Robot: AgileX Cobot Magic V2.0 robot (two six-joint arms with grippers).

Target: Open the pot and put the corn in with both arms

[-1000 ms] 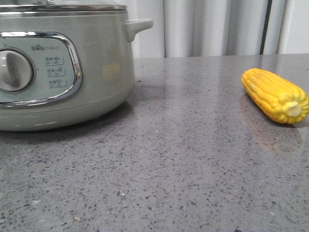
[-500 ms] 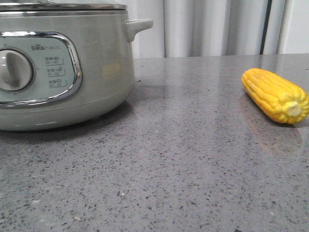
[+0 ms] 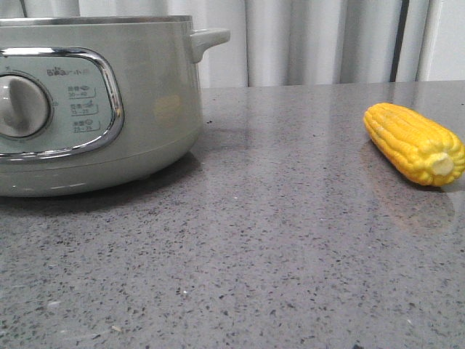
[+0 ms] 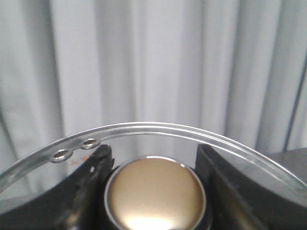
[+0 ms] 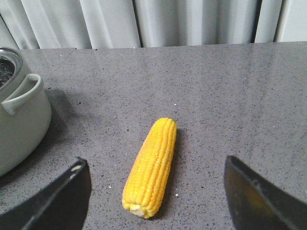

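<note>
The pale green pot (image 3: 145, 94) stands at the left of the grey counter, with no lid showing on its steel rim in the front view. My left gripper (image 4: 153, 160) is shut on the bronze knob (image 4: 154, 196) of the glass lid (image 4: 144, 127) and holds it up in front of the curtain. The yellow corn (image 3: 414, 142) lies on the counter at the right. In the right wrist view, my right gripper (image 5: 156, 162) is open above the corn (image 5: 151, 165), a finger on either side of it and not touching. The pot's side handle (image 5: 21, 93) is close by.
The speckled grey counter (image 3: 276, 218) runs between the pot and the corn. A pale curtain (image 3: 320, 40) hangs behind the counter's far edge. Neither arm shows in the front view.
The lid that sat on the pot's rim has gone up and out of the front view. The corn and the pot have not moved.
</note>
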